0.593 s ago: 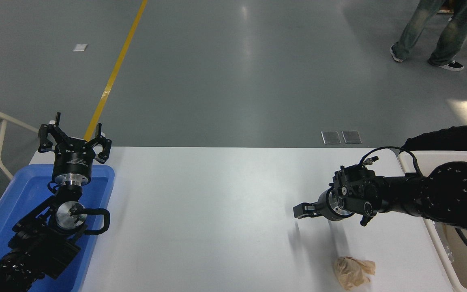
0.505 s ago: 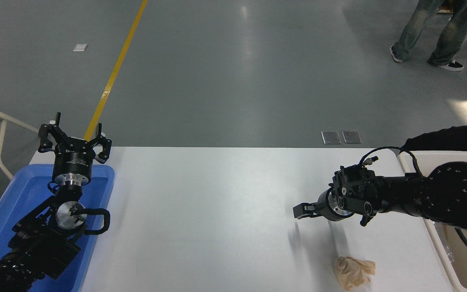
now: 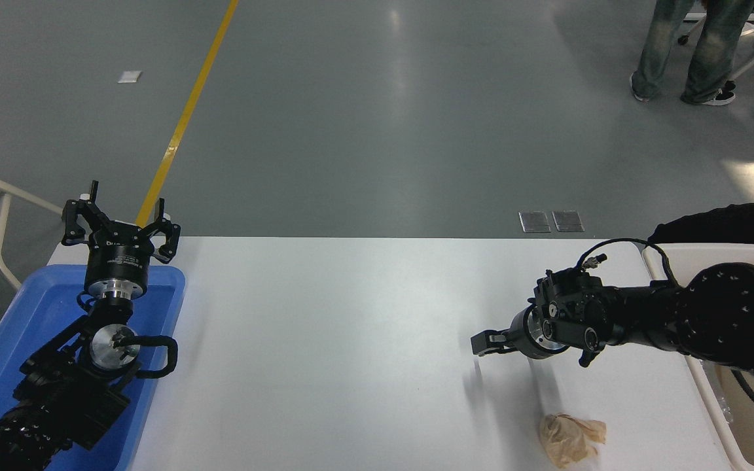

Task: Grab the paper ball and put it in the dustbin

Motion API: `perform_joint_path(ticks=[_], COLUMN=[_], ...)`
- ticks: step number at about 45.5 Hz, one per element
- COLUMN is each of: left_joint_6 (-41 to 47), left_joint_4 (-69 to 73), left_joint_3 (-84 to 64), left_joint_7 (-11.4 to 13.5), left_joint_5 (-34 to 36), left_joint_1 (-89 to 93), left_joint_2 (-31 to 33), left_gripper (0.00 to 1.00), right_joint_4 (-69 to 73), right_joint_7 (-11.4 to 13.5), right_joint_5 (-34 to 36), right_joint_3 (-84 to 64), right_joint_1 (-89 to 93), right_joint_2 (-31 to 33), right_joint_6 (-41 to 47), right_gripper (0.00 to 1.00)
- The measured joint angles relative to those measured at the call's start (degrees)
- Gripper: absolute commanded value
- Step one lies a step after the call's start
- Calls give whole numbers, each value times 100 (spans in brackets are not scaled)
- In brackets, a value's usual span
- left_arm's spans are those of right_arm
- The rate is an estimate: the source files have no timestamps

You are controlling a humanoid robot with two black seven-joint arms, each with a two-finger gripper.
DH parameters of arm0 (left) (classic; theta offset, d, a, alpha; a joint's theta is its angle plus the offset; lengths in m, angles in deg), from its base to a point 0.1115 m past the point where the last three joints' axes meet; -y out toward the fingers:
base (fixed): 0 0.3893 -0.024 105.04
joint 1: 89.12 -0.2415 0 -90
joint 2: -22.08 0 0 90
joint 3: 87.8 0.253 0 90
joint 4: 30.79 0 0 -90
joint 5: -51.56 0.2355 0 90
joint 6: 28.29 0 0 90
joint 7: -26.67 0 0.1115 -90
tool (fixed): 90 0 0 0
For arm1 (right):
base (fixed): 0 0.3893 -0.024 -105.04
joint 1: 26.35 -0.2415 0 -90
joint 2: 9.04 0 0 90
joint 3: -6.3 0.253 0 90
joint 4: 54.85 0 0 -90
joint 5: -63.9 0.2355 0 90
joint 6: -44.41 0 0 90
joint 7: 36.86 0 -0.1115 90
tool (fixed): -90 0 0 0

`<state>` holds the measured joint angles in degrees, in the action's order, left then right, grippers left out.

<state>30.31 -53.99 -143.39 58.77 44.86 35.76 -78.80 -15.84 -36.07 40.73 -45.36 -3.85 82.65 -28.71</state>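
Observation:
The paper ball [image 3: 570, 438], a tan crumpled wad with a pointed tail, lies on the white table [image 3: 351, 327] near its front edge at the right. My right gripper [image 3: 484, 342] hovers above the table, up and to the left of the ball and apart from it, pointing nearly straight down; nothing shows in it. The cream-white dustbin [image 3: 711, 252] stands at the table's right end, partly covered by my right arm. My left gripper [image 3: 120, 222] is parked open over the blue tray at the lower left.
A shallow blue tray [image 3: 36, 314] sits at the table's left end under the left arm. A person's dark sleeve [image 3: 717, 226] reaches in behind the dustbin. Another person's legs [image 3: 684, 52] stand on the floor at the top right.
My right gripper has barely moved. The legs at the top right have stepped closer together. The paper ball and left arm have not moved.

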Motion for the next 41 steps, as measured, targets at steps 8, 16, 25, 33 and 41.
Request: perform_joint_path(ticks=[8,16,25,33,41], left_joint_6=[4,4,4,4,4], left_joint_4=[0,-1,-1,-1,0], left_joint_3=[3,4,5,5,5], left_joint_7=[0,0,0,-1,-3], left_joint_5=[-5,-6,-6,-6,-6], left_joint_1=[1,3,3,0,-1], left_joint_2=[-2,-3,-2,-1,-2], left_gripper=[99,99,99,99,99], right_joint_4=[71,574,1706,2933,4233], right_joint_7=[-1,2,2,2,-8], right_joint_5=[2,4,-3,-4,137], right_joint_3=[-13,-63,-210,-541,-1273], right_joint_1=[-45,-638,-1961,-3394,-5008], right_joint_2=[46,414,1113,1768,2222], right_joint_6=[0,138,637,1314,1775], right_gripper=[100,100,100,100,100])
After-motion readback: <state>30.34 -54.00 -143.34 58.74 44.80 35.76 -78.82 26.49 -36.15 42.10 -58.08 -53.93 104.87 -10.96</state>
